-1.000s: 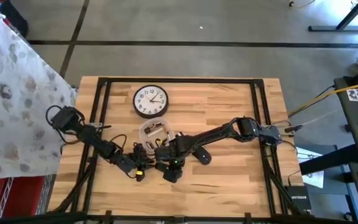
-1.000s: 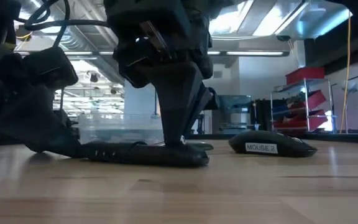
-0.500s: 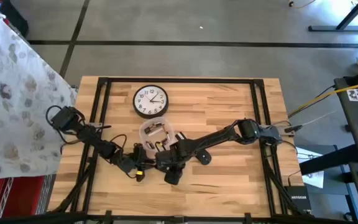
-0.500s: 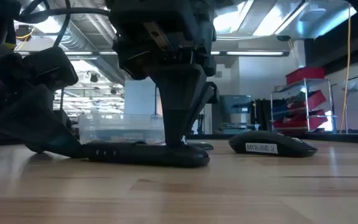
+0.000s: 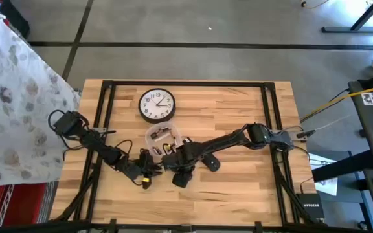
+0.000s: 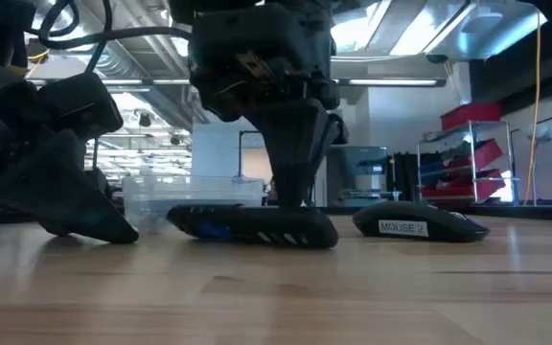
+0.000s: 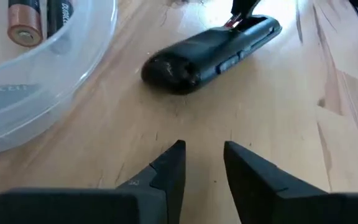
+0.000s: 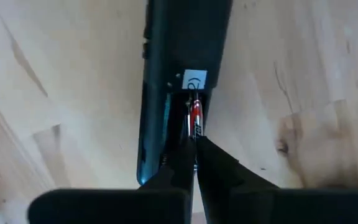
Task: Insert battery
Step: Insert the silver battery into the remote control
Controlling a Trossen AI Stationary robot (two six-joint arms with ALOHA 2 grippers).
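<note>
right gripper (image 8: pixel 194 146): fingers pinching battery (image 8: pixel 195 115), i press it flat into remote (image 8: pixel 182 74), mid-bench.
left gripper (image 7: pixel 202 163): fingers spread, waiting beside.

A wooden bench (image 5: pixel 238 110) fills the middle of the frame, edged by a dark metal frame, with grey floor above it. A round wall clock (image 5: pixel 157 105) with a white face lies flat in the upper left part of the bench. Just below it sits a clear plastic bowl (image 5: pixel 160 136) holding small items too small to tell. The left arm reaches in from the left edge, its left gripper (image 5: pixel 144 176) low near the bottom centre. The right arm stretches in from the right, its right gripper (image 5: pixel 171 160) just below the bowl, close beside the left one. A dark object (image 5: pixel 210 162) lies under the right arm. Patterned cloth (image 5: pixel 8 97) covers the left side.
</note>
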